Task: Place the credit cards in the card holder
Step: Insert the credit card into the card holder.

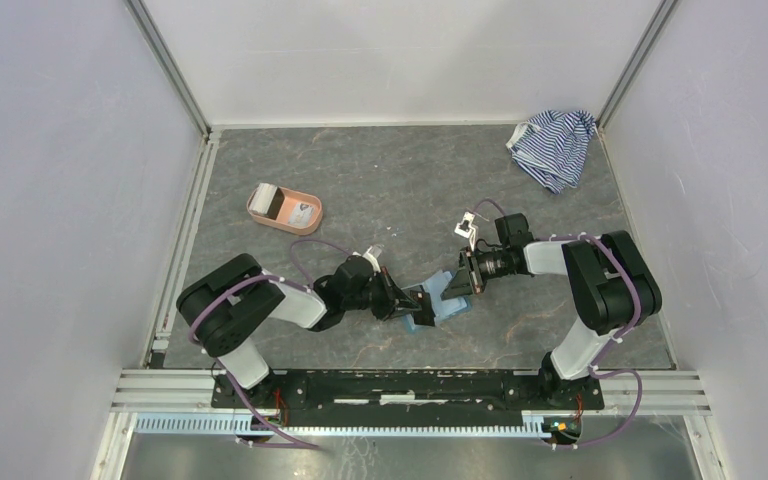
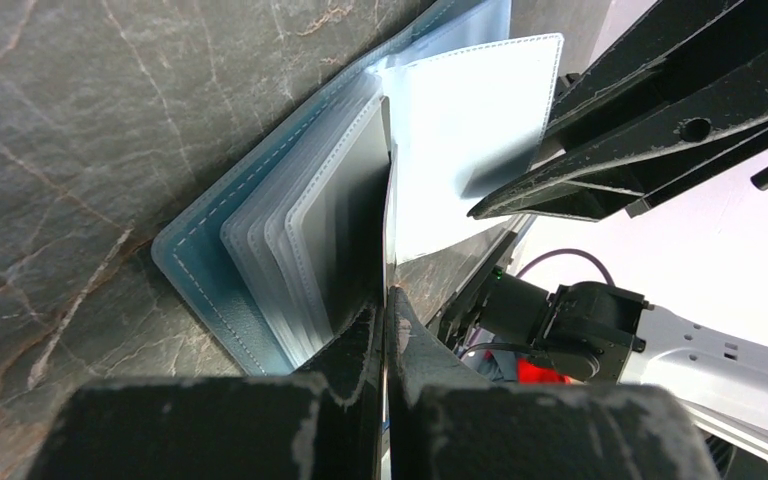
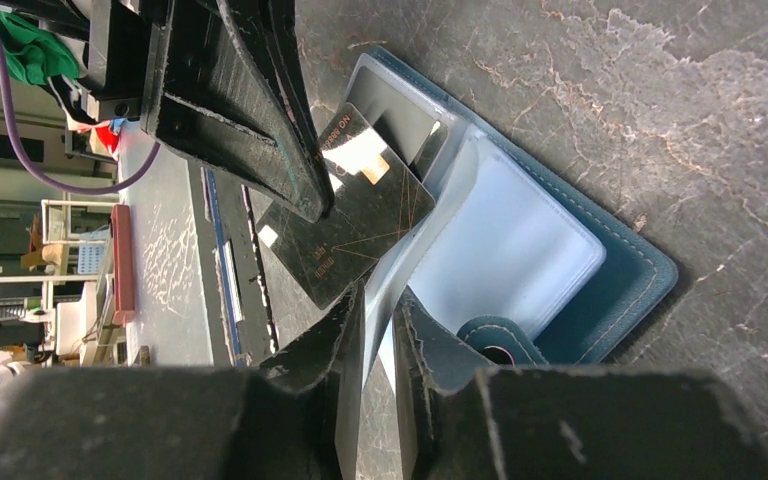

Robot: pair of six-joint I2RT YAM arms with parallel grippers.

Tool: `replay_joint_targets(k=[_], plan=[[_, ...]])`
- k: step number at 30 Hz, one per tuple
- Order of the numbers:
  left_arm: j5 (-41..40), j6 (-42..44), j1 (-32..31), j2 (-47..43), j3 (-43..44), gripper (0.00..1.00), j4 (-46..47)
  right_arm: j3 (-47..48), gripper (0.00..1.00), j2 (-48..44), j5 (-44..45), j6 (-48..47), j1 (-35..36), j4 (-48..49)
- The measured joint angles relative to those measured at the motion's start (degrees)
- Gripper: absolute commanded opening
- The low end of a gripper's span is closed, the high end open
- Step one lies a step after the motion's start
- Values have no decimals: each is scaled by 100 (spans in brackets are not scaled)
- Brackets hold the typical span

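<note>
A: How are the left arm [image 1: 295, 305] and right arm [image 1: 600, 280] looking?
B: Black joints are alternating with white links behind the fingers [image 2: 352, 352], purple cables [image 1: 310, 243] looping alongside.
A: The fingers themselves?
B: Showing matt black, scuffed edges.

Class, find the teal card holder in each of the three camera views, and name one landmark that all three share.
Top external: card holder lies just below and right of centre.
Left wrist: centre-left, open, its clear sleeves fanned.
Right wrist: centre-right, lying open, with its snap tab near the bottom.
Shared landmark: the grey marbled tabletop beneath it.
</note>
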Motion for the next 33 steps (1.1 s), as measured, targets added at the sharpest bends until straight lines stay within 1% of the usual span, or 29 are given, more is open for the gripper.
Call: replay_joint_targets(k=[3, 9, 15, 20, 22, 27, 28, 31, 33], plan=[[87, 0, 48, 26, 0, 2, 94, 0, 19, 0, -2, 28, 2, 31], [369, -2, 149, 479, 9, 2, 664, 0, 17, 0, -7, 44, 4, 61], [490, -2, 149, 629, 76, 2, 835, 0, 18, 2, -24, 42, 4, 63], [498, -2, 149, 640, 76, 2, 988, 4, 20, 2, -22, 28, 4, 50], [498, -4, 149, 640, 74, 2, 1154, 26, 21, 2, -7, -2, 4, 15], [575, -13, 175, 815, -35, 2, 1928, 83, 23, 2, 52, -142, -72, -83], [588, -15, 188, 837, -79, 2, 2022, 85, 24, 0, 81, -175, -103, -111], [625, -11, 273, 817, -291, 2, 2223, 114, 35, 2, 201, -302, -195, -247], [638, -2, 367, 636, -463, 2, 2170, 142, 38, 4, 234, -354, -221, -306]])
